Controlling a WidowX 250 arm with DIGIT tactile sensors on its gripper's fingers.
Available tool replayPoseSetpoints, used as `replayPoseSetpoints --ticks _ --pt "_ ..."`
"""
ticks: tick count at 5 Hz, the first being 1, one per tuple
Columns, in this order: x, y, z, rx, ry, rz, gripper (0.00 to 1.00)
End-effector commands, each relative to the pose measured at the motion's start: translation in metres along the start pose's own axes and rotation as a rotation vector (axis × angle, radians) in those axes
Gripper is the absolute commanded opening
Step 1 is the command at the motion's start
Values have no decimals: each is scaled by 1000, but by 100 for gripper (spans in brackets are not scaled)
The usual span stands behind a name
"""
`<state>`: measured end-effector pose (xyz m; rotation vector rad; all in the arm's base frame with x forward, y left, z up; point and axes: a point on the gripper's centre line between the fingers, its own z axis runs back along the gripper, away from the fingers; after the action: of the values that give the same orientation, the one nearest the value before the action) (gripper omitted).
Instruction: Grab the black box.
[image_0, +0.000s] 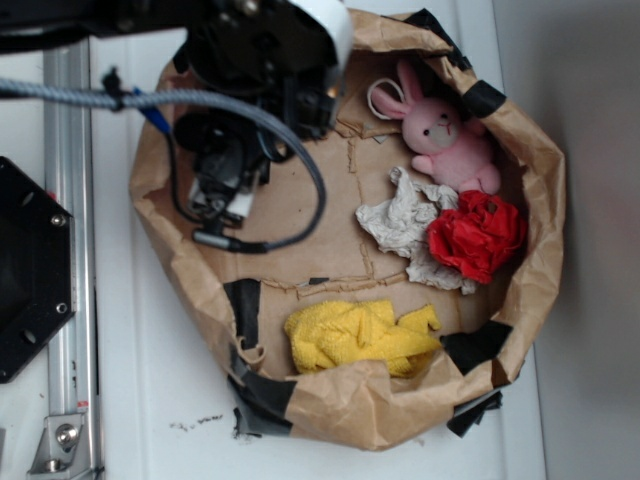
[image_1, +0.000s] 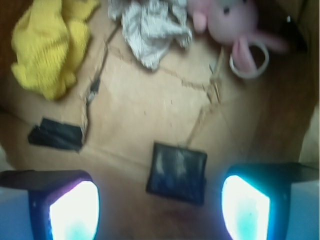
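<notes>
The black box (image_1: 177, 172) is a small flat glossy square lying on the brown paper floor. In the wrist view it sits just ahead of my gripper (image_1: 160, 210), between the two glowing fingertips (image_1: 75, 212) and a little nearer the right one. The jaws stand wide open and empty. In the exterior view my gripper (image_0: 222, 200) hangs over the left part of the paper nest, and the arm hides the box there.
A brown paper nest (image_0: 540, 200) with black tape patches (image_0: 243, 305) holds a pink bunny (image_0: 445, 135), a white ring (image_0: 385, 98), crumpled grey paper (image_0: 405, 220), a red cloth (image_0: 478, 235) and a yellow cloth (image_0: 360, 335). A black hexagonal plate (image_0: 30, 270) lies left.
</notes>
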<state>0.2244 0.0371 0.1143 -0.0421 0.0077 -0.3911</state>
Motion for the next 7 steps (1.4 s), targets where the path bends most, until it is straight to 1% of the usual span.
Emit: replayPoseSetpoints --ticks 1,2,3,4,5,6,7 --pt "23 -7 -40 47 62 -2 100" --pt "12 5 -64 72 84 -2 100" --pt "0 6 -72 79 74 -30 100" --pt "-4 0 -70 79 54 -41 100" --pt "-8 2 -93 64 63 -3 100" --pt "-4 2 -104 69 87 4 100" --pt "-5 6 -102 55 85 21 100"
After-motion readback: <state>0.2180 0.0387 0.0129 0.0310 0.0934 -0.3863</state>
